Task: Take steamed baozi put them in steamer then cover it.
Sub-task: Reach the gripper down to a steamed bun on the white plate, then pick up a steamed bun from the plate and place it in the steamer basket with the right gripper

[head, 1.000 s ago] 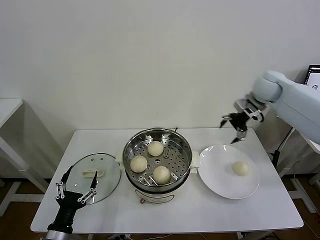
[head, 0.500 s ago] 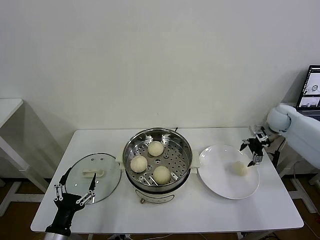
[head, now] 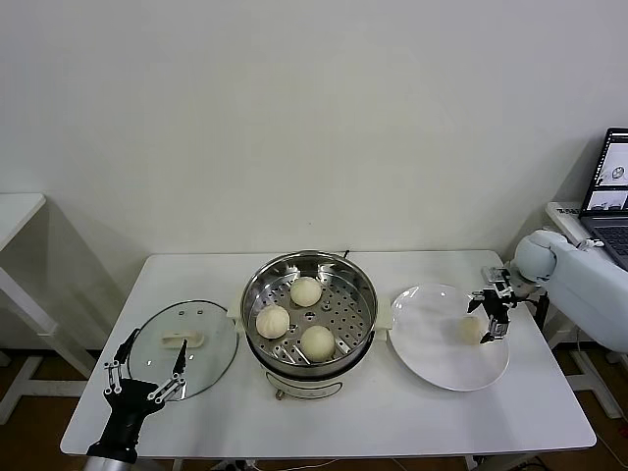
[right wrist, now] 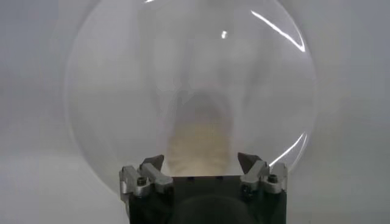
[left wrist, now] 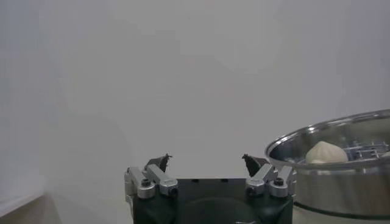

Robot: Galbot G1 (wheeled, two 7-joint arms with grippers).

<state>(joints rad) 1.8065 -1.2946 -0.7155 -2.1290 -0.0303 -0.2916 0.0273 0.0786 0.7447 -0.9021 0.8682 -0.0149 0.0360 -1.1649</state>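
Observation:
The steel steamer (head: 249, 298) stands mid-table with three baozi on its perforated tray (head: 305, 290) (head: 272, 321) (head: 317, 341). One more baozi (head: 470, 329) lies on the white plate (head: 432, 345) to the right. My right gripper (head: 490, 316) is open, low at that baozi's right side. In the right wrist view the baozi (right wrist: 196, 141) shows blurred just ahead of the right gripper (right wrist: 201, 161). The glass cover (head: 201, 334) lies flat on the table left of the steamer. My left gripper (head: 145, 369) waits open at the cover's near edge.
The left wrist view shows the left gripper (left wrist: 207, 159), the steamer (left wrist: 332, 179) and one baozi (left wrist: 326, 152) inside it. A laptop (head: 608, 186) sits on a stand at the far right. The table's front edge lies just below the steamer.
My right gripper has come down from above the plate's far rim to the baozi on the plate. The left gripper has stayed still.

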